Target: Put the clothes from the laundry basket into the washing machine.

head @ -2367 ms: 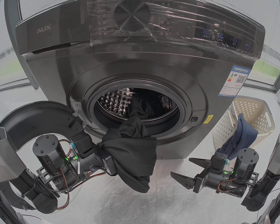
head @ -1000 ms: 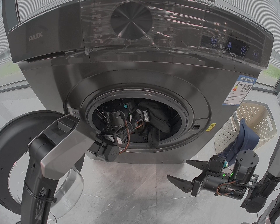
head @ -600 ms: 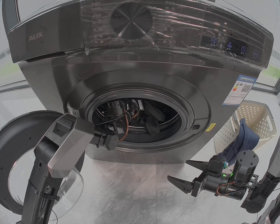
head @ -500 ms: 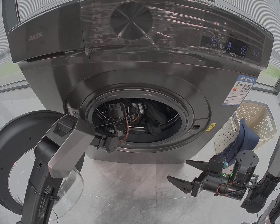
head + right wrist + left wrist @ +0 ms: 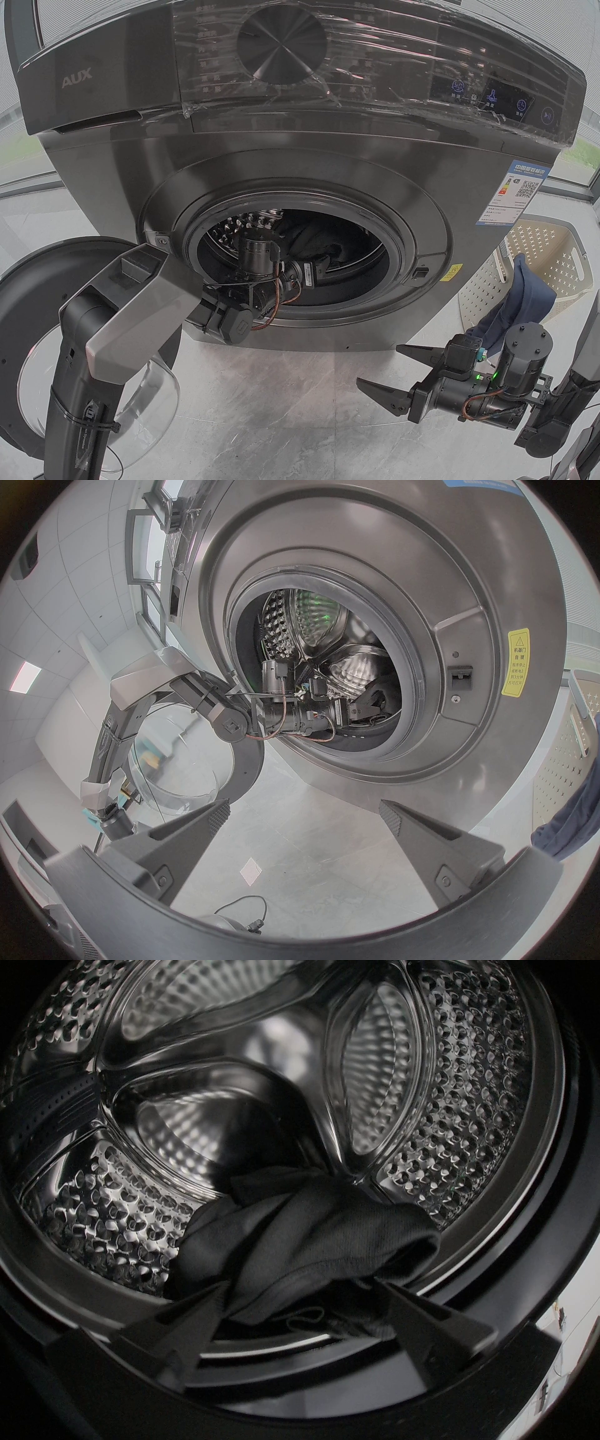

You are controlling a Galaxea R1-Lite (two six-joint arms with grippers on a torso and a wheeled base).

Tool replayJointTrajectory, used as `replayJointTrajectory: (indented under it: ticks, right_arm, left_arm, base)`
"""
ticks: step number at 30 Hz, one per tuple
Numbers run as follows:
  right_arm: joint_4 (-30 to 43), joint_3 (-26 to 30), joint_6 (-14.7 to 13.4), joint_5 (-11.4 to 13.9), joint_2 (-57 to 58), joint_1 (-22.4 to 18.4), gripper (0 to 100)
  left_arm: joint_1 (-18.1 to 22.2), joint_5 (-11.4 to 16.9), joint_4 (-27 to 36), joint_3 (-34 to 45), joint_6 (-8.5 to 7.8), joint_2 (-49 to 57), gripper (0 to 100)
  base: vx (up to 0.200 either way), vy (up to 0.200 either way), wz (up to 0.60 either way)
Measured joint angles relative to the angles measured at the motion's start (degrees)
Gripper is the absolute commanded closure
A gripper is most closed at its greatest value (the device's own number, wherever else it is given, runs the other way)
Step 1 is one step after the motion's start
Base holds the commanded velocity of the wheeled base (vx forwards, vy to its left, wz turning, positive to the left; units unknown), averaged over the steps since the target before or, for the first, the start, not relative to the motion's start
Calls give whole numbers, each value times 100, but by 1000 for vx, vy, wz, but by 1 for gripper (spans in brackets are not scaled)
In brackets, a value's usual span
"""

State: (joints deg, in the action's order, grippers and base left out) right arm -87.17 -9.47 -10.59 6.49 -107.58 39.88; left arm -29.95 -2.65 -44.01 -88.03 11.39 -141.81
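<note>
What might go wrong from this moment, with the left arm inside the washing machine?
The open left end effector sits right by the black garment at the front of the drum; pulling back might snag it and drag it out. The blue garment hangs over the basket rim and may slip to the floor.

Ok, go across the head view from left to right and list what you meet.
washing machine door, swung open → black clothes → right gripper, open → blue garment. The laundry basket overlaps the blue garment, so it is left out.
</note>
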Motion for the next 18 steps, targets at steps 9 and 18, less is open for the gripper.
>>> replayJointTrajectory:
  ticks: [9, 18]
  right_arm:
    - [0, 20, -5, -2, -16, 45, 0]
    - [-16, 13, -5, 0, -63, 63, 0]
  left_arm:
    - [2, -176, -2, -880, 32, -260, 100]
    - [104, -644, -24, -2228, 235, -797, 100]
  base:
    - [0, 0, 0]
    - [0, 0, 0]
